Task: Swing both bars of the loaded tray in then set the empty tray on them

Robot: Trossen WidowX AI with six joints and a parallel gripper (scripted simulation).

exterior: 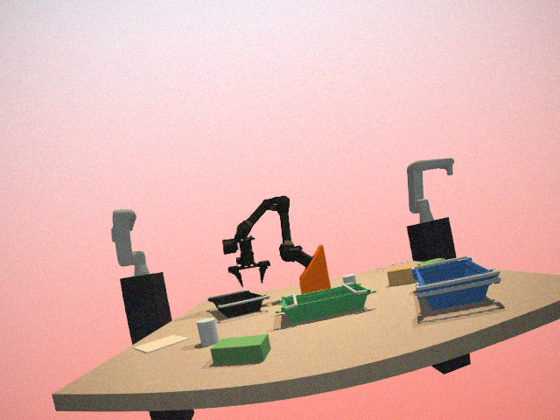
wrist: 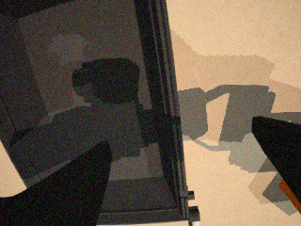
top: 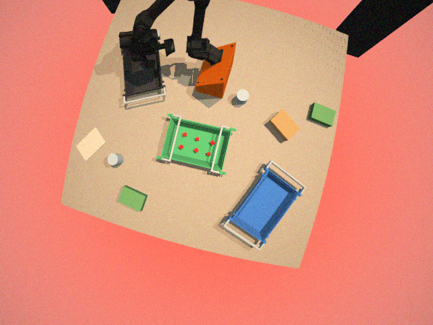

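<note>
The loaded green tray (top: 190, 161) (exterior: 325, 308) stands mid-table with several small red blocks (top: 197, 139) on its floor. Its left wire bar (top: 174, 138) and right wire bar (top: 217, 148) both lie in across its top. The empty black tray (top: 126, 76) (exterior: 238, 305) (wrist: 162, 94) stands at the back left in the top view; its near bar (top: 145, 99) is swung out beyond its end. My gripper (exterior: 251, 284) (wrist: 180, 136) is open and empty, above the black tray. In the wrist view its fingers lie either side of the tray's long rim. The arm hides the tray's far end in the top view.
An empty blue tray (top: 262, 206) (exterior: 454, 271) has its bars out. An orange wedge (top: 216, 73) (exterior: 316, 276) stands at the arm's base. Around are two pale cylinders (top: 242, 95) (exterior: 207, 332), green blocks (top: 132, 198) (top: 322, 114), an orange block (top: 285, 124) and a cream plate (top: 90, 143).
</note>
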